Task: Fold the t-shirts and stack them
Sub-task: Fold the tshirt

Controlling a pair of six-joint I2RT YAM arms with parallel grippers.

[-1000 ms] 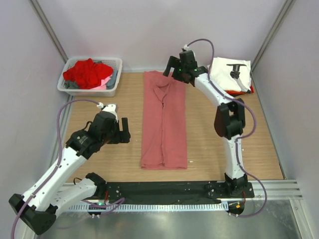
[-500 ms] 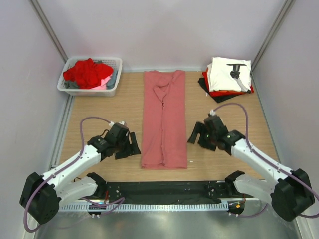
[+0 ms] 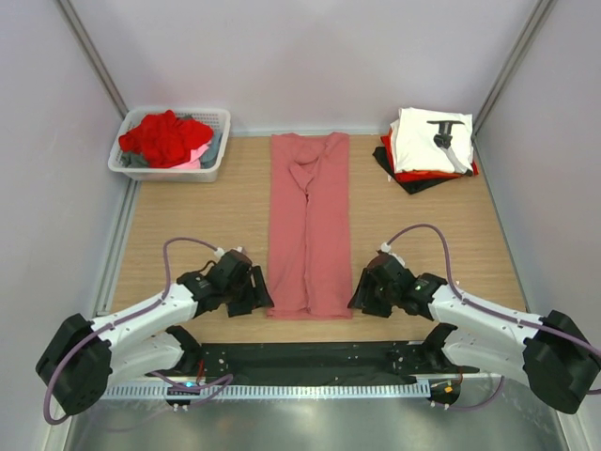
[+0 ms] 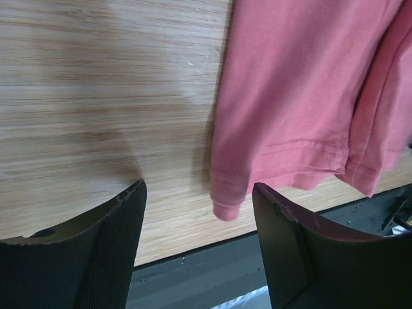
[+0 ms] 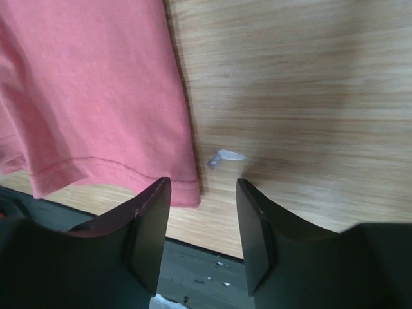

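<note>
Pink t-shirt (image 3: 310,225) lay as a long narrow strip from 12 to 6 o'clock on the middle of the table (image 3: 188,216), while the left gripper (image 4: 199,188) at its 7 o'clock corner and the right gripper (image 5: 203,183) at its 5 o'clock corner both had their fingers apart, holding nothing.

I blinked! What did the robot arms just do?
The right end effector swung back from the far end of the salmon-pink t-shirt to its near right corner; the left end effector slid to the near left corner. Nothing grabbed. The shirt, basket and folded stack stayed put.
</note>
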